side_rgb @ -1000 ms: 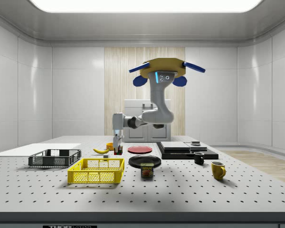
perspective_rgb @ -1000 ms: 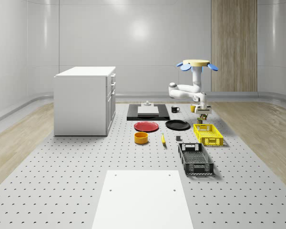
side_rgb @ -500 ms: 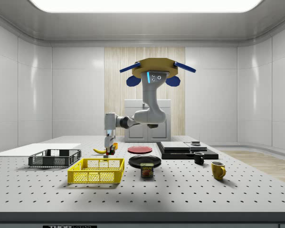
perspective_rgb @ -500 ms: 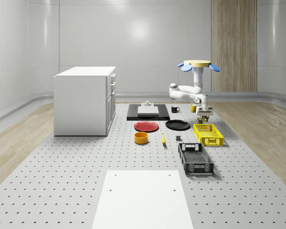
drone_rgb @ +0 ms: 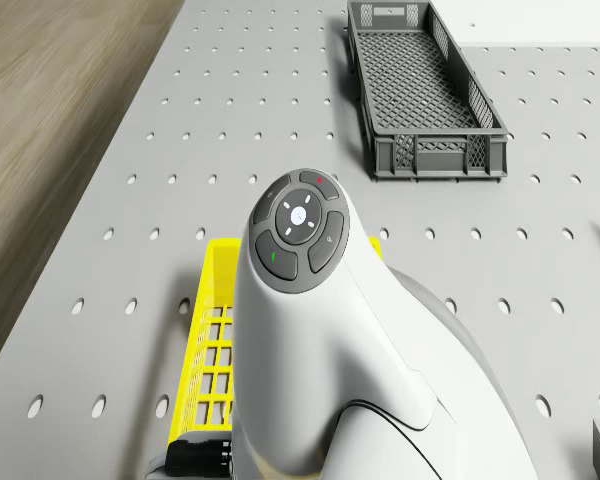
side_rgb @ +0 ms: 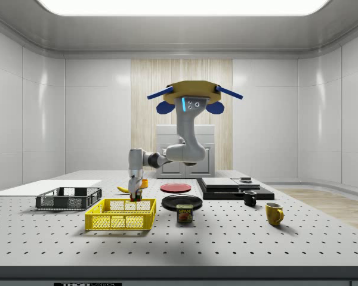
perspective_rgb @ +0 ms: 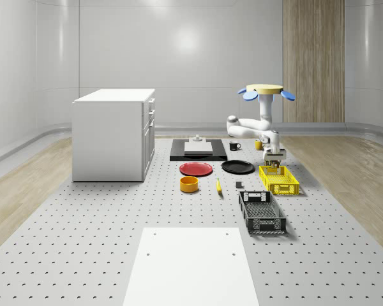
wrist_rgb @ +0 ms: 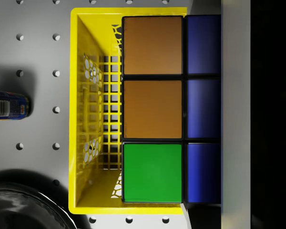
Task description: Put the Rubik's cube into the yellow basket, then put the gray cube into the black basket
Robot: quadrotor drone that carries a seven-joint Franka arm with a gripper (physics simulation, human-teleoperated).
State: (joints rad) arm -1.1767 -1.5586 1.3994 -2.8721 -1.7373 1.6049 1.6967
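Whole-scene view: hovering with the drone (perspective_rgb: 265,90) above the far right part of the counter (perspective_rgb: 83,242), arm bending down toward the near side. Hanging the end effector (perspective_rgb: 275,164) just over the far end of the yellow basket (perspective_rgb: 279,180), with the Rubik's cube (perspective_rgb: 275,164) sitting between the fingers. Lying nearer along the same right side, the black basket (perspective_rgb: 262,213). Resting between the baskets and the banana (perspective_rgb: 218,185), a small dark block, likely the gray cube (perspective_rgb: 239,185). Standing farther left, the orange bowl (perspective_rgb: 189,184), the red plate (perspective_rgb: 196,169) and the black plate (perspective_rgb: 237,167).

Side view: floating with the drone (side_rgb: 194,95) over the black plate (side_rgb: 182,201), arm reaching to the side view's left. Dipping the end effector (side_rgb: 134,193) to the rim of the yellow basket (side_rgb: 120,214), closed around the Rubik's cube (side_rgb: 135,195). Sitting to the side view's left, the black basket (side_rgb: 68,198); standing just beside the yellow basket on its right, a can (side_rgb: 184,213).

Drone view: looking down past the arm (drone_rgb: 320,330) at the yellow basket (drone_rgb: 208,340) beneath it, the black basket (drone_rgb: 423,90) lying well apart beyond.

Wrist view: gripping the Rubik's cube (wrist_rgb: 153,109), its orange, green and blue tiles showing, directly above the inside of the yellow basket (wrist_rgb: 83,109), not yet resting on its floor as far as can be told.
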